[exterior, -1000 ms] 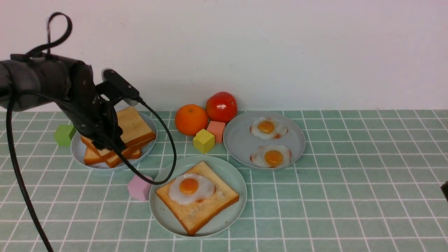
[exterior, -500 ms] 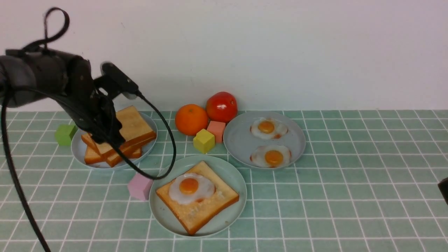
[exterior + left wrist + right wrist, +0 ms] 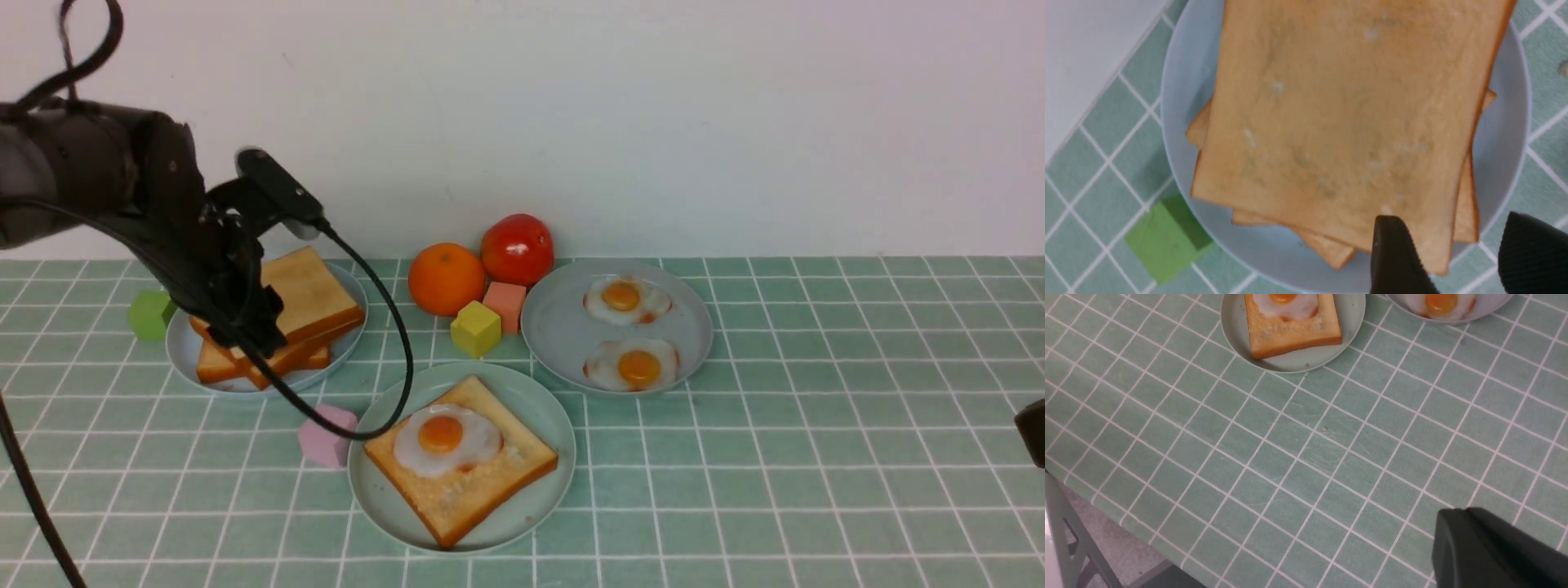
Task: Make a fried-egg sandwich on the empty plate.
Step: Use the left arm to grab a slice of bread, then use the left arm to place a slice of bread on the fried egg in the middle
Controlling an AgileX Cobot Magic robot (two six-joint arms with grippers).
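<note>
Over the back left of the table [image 3: 816, 490], the left gripper [image 3: 1453, 241] hangs above a stack of toast on a blue-grey plate [image 3: 178, 347]. Its jaws stand moderately apart and hold nothing. In the left wrist view one of its fingers [image 3: 1396, 253] overlaps a corner of the top slice [image 3: 1339, 122], while the other sits past the slice's edge, over the plate's rim and the table. I cannot tell whether the first finger touches the bread. A green block [image 3: 149, 314] lies just beside that plate, on its left.

Nearer the front, the mint-green plate [image 3: 384, 506] carries one slice of toast [image 3: 482, 490], set cornerwise, with a fried egg [image 3: 445, 439] lying uncovered on it, towards the back left. A pink block [image 3: 325, 438] sits against the plate's left rim.

To the right and further back, a second blue-grey plate [image 3: 555, 327] holds two more fried eggs, one behind the other. Between the two blue-grey plates are an orange [image 3: 446, 279], a tomato [image 3: 516, 249], a yellow block [image 3: 475, 328] and a salmon block [image 3: 504, 304], close together.

Only a dark edge of the right gripper [image 3: 1486, 547] shows, high over bare table at the front right, well apart from the plates; I cannot tell how its jaws stand.
</note>
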